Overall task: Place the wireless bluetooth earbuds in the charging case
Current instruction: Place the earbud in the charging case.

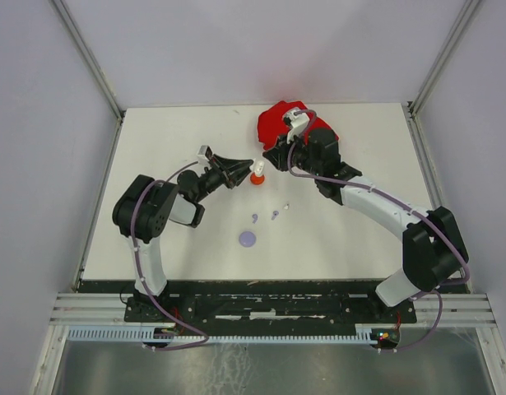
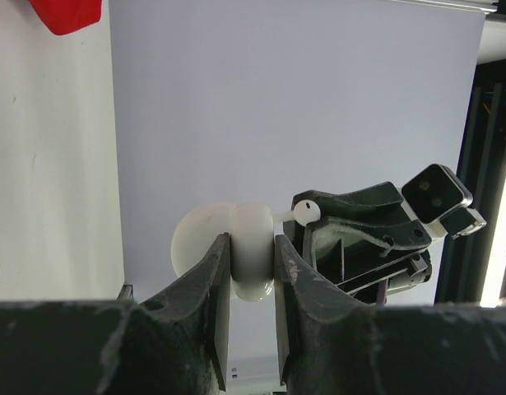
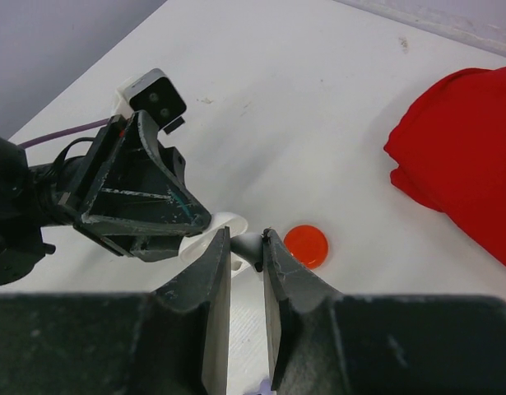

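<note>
My left gripper [image 1: 245, 168] is shut on a white round charging case [image 2: 254, 257], held on edge above the table with its lid [image 2: 193, 243] open. The left gripper also shows in the left wrist view [image 2: 251, 240]. My right gripper [image 1: 270, 160] is shut on a white earbud [image 3: 253, 244] and holds it right at the case; in the left wrist view the earbud [image 2: 304, 213] touches the case's side. The right gripper also shows in the right wrist view [image 3: 246, 236]. Two lilac earbuds [image 1: 255, 218] and one white earbud [image 1: 285, 206] lie on the table.
A red round case [image 1: 257, 179] lies under the white case, also in the right wrist view [image 3: 306, 245]. A lilac round case [image 1: 248, 239] lies nearer the arms. A red cloth [image 1: 279, 120] is bunched at the back of the table, behind the right gripper.
</note>
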Action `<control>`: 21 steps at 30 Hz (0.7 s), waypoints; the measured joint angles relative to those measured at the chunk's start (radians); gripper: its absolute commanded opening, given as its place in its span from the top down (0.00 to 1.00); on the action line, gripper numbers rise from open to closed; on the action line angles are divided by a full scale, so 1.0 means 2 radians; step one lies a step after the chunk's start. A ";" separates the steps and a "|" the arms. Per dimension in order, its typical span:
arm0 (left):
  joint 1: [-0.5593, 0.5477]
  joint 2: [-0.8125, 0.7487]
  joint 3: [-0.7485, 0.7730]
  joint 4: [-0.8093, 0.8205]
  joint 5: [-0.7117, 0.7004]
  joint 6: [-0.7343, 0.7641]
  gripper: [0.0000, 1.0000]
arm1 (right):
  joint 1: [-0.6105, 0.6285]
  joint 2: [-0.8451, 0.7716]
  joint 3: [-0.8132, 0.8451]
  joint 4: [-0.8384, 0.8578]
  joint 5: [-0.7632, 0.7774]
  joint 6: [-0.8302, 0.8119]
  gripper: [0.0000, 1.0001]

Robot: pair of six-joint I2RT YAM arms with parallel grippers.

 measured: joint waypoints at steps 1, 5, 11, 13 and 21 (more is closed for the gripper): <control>-0.001 0.001 0.002 0.000 0.002 -0.001 0.97 | 0.000 0.000 -0.004 0.005 -0.009 -0.002 1.00; -0.006 0.005 0.010 0.000 0.007 -0.005 0.97 | 0.000 0.000 -0.017 0.023 -0.036 -0.009 1.00; -0.009 0.005 0.016 0.000 0.018 -0.008 0.97 | 0.001 0.000 -0.033 0.053 -0.065 -0.022 1.00; -0.009 0.005 0.018 0.000 0.022 -0.009 0.97 | 0.002 0.000 -0.040 0.065 -0.073 -0.027 1.00; -0.011 0.005 0.020 -0.001 0.026 -0.009 0.97 | 0.003 0.000 -0.054 0.086 -0.092 -0.039 1.00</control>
